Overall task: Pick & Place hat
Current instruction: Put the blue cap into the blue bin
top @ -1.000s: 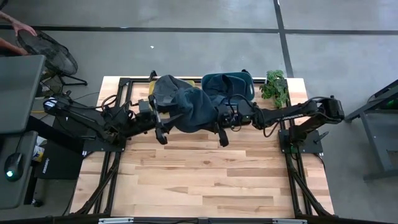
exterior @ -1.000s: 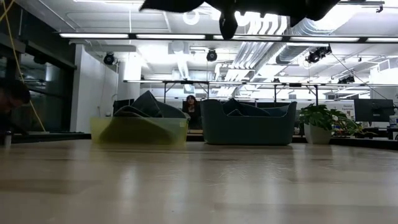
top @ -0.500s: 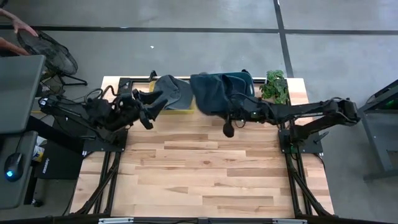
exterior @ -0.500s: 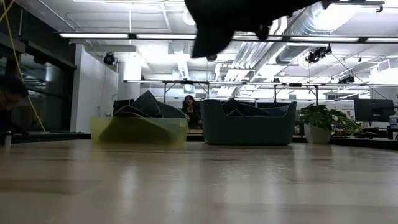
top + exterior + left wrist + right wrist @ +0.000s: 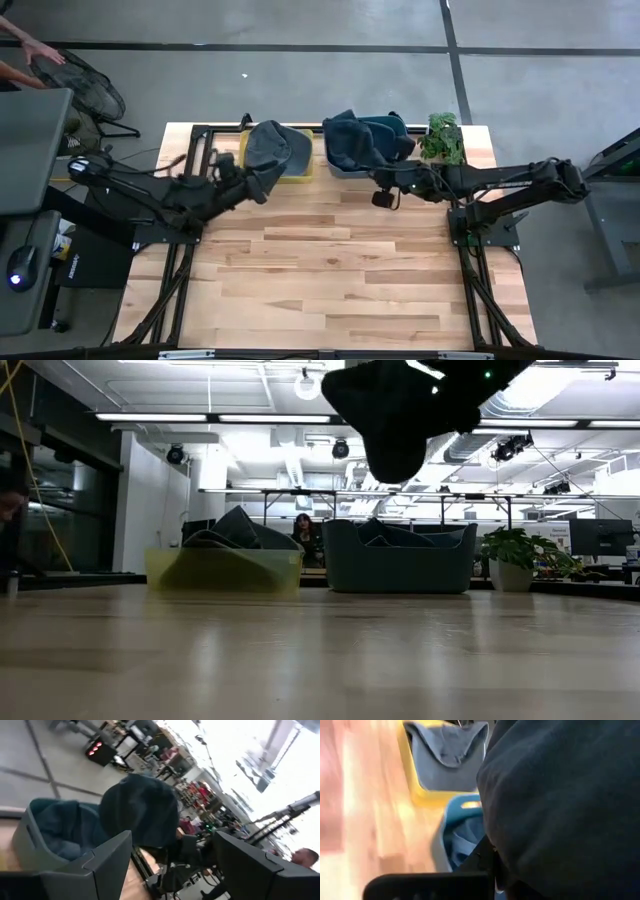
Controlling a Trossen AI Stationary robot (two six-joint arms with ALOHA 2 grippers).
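A dark teal hat (image 5: pixel 345 143) hangs from my right gripper (image 5: pixel 383 192) over the near left part of the blue bin (image 5: pixel 392 128) at the table's far edge. It shows as a dark mass (image 5: pixel 395 410) at the top of the low view and covers the right half of the right wrist view (image 5: pixel 560 810). My left gripper (image 5: pixel 257 190) is open and empty, just near the yellow bin (image 5: pixel 300 178), where a grey hat (image 5: pixel 275 148) lies heaped on top. In the left wrist view its fingers (image 5: pixel 172 865) stand wide apart, looking toward the blue bin (image 5: pixel 30 835) and the hanging hat (image 5: pixel 142 810). My right gripper is shut on the dark teal hat from the table's right side. The cloth (image 5: pixel 555 820) drapes over the fingers and hides the place of contact, so the part held cannot be told. The hat is lifted clear and hangs slack (image 5: pixel 390 455) above the blue bin.
The blue bin (image 5: pixel 400 568) holds more dark cloth. The yellow bin (image 5: pixel 225 570) stands to its left, and a potted plant (image 5: pixel 442 140) to its right at the far right corner. The wooden table top (image 5: pixel 330 270) lies open toward the near edge. A person's hand (image 5: pixel 35 45) shows far left, off the table.
A second ago the hat was spread between both grippers over the table's far middle. My left gripper let go and drew back toward the left. My right gripper carried the hat toward the far right, and it now hangs bunched over the blue bin.
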